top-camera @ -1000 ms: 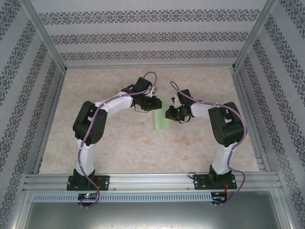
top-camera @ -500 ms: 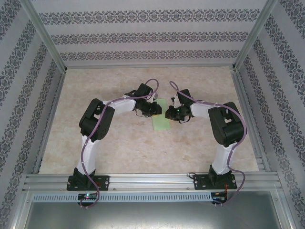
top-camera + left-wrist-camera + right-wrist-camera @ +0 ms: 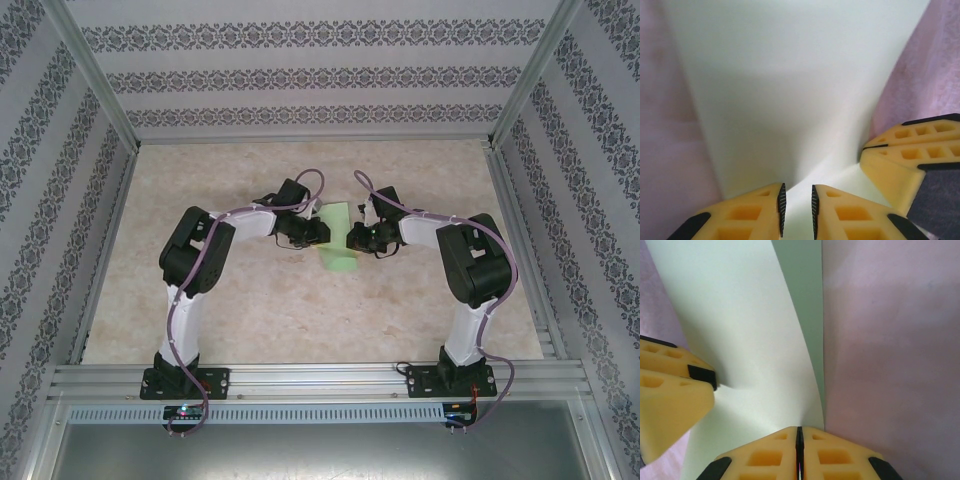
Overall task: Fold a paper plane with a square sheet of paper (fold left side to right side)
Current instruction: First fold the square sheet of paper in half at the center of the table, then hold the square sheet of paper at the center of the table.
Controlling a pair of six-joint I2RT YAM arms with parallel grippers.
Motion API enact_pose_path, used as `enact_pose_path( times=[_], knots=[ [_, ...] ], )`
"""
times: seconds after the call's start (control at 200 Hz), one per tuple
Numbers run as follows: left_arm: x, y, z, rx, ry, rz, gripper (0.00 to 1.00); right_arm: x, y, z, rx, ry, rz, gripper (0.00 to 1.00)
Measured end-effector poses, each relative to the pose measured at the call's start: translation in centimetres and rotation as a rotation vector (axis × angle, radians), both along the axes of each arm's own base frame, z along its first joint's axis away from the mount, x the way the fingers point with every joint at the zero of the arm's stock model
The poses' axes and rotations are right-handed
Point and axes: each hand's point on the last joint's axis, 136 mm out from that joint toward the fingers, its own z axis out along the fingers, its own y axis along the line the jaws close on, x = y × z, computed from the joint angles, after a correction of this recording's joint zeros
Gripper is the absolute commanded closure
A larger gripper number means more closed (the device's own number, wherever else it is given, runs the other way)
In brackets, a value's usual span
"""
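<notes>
Fingers [image 3: 772,442] on my right are clenched on an edge of the square sheet of paper [image 3: 341,260] mid-desk [image 3: 250,310], while my left fingers [image 3: 757,212] straddle it a slit apart, grip unclear, so I'd bring the left side over slowly, matching edges before creasing.

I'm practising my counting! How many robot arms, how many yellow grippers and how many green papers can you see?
Robot arms: 2 (left arm, right arm)
Yellow grippers: 2 (left gripper, right gripper)
Sheets of green paper: 1
Total: 5
</notes>
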Motion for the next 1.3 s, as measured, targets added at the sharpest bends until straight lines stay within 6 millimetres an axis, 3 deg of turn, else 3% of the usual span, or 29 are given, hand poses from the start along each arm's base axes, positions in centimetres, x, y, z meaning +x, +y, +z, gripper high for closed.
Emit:
enact_pose_path(
  times=[0.13,0.23,0.335,0.51,0.61,0.829,1.149,1.299],
  knots=[
    [0.1,1.9,0.2,0.027,-0.001,0.035,0.75,0.0,0.0,0.0,0.000,0.000,0.000,0.89],
    [0.2,2.2,1.2,0.020,-0.017,0.043,0.75,0.0,0.0,0.0,-0.001,0.002,0.000,0.89],
    [0.4,1.1,2.3,-0.002,-0.046,0.024,0.75,0.0,0.0,0.0,-0.001,0.003,0.000,0.89],
    [1.0,-2.3,3.8,-0.042,-0.095,-0.031,0.75,0.0,0.0,0.0,-0.001,0.002,0.000,0.89],
    [1.2,-3.4,3.2,-0.042,-0.094,-0.049,0.75,0.0,0.0,0.0,-0.001,0.003,0.000,0.89],
    [0.9,-3.2,0.2,-0.007,-0.042,-0.046,0.75,-0.1,0.0,0.0,-0.001,0.003,0.001,0.89],
    [0.9,-3.2,0.1,-0.004,-0.044,-0.044,0.75,0.0,0.0,0.3,0.026,0.001,-0.004,0.88],
    [0.8,-3.4,0.1,-0.001,-0.046,-0.047,0.75,1.1,-1.1,2.0,0.093,-0.020,-0.049,0.89]
  ],
)
